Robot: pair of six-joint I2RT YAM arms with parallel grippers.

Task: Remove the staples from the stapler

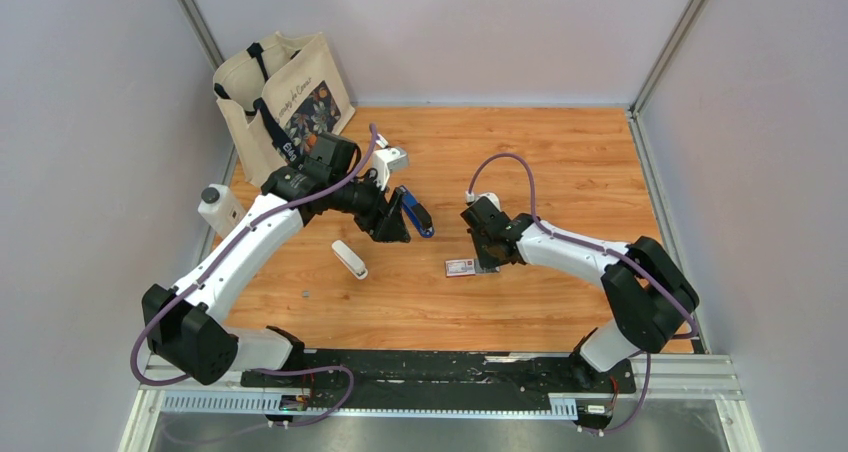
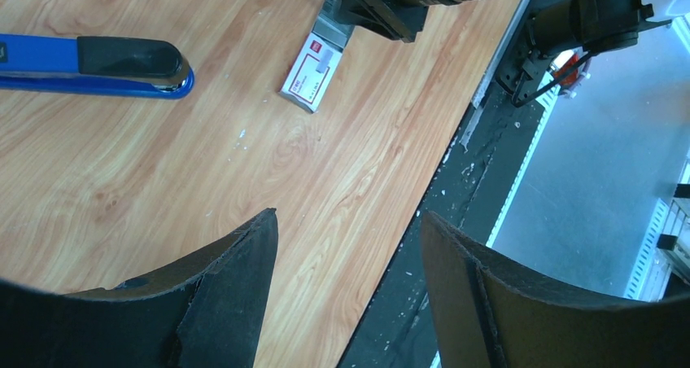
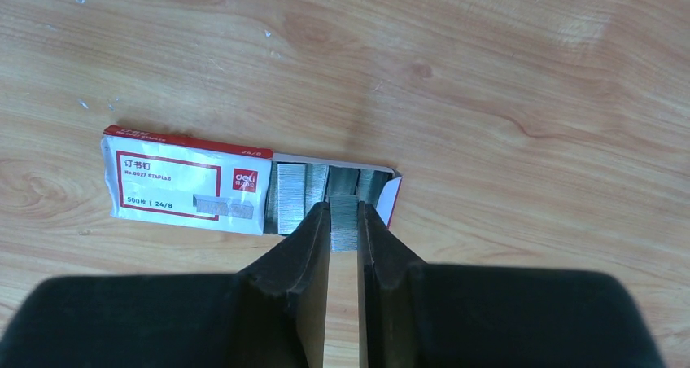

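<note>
Bright-blue stapler (image 2: 89,65) lies on the wooden surface (image 2: 244,164) beyond the spread, empty left claw (image 2: 346,246). Right claw (image 3: 344,212), pressed together, seemingly pinches 1 staple strip (image 3: 344,238) over the open staple box (image 3: 187,185); next, likely releasing it inside.

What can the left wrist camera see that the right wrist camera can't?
Only the left wrist view shows the blue stapler lying on the table and the open left hand. Only the right wrist view shows the staples inside the box's open end. Both show the red-and-white box, the right hand at it, and the wooden table.
</note>
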